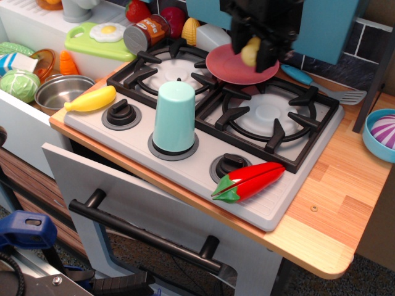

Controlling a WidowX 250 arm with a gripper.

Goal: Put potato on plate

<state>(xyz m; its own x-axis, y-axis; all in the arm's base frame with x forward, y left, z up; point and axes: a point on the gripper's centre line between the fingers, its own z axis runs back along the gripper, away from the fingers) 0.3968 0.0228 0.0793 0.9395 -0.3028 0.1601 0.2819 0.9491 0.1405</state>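
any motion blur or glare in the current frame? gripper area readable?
observation.image: static props like the teal cup are sharp; the dark gripper is slightly soft, yet the potato over the plate reads clearly; lighting even, no strong glare.

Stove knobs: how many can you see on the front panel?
2 clearly: one knob at front-left beside the banana, another behind the red pepper. The teal cup sits on a third dial ring; any knob there is hidden.

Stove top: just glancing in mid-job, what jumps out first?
The black gripper at the back of the stove, holding the pale-yellow potato over the red-pink plate. Next, the tall teal cup upright at the front by the knobs, and the red chili pepper on the stove's front right edge.
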